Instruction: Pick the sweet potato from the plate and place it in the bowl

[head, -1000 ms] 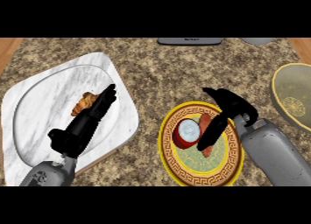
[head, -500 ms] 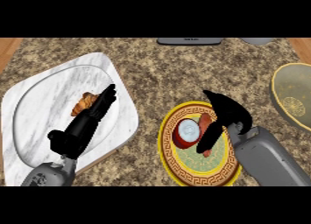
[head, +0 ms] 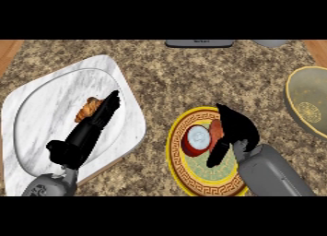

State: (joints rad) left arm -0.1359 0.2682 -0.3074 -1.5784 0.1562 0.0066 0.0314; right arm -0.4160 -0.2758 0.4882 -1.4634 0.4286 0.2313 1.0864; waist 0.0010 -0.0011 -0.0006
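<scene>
The sweet potato (head: 197, 138), reddish-brown and elongated, lies on the yellow-rimmed patterned plate (head: 186, 173) at centre right. My right hand (head: 236, 130) is low over its right end. The fingers arch above that end and the thumb points down beside it, not closed round it. The olive-gold bowl (head: 315, 106) stands at the right edge, apart from the plate. My left hand (head: 91, 131) lies open on the left, fingers straight.
A white marble board (head: 37, 115) fills the left side, with a brown croissant (head: 87, 109) at my left fingertips. A dark appliance (head: 200, 43) and a grey object (head: 274, 43) sit at the counter's far edge.
My right hand has come down and a little left, closing in on the sweet potato's right end. The sweet potato and the left hand have not moved.
</scene>
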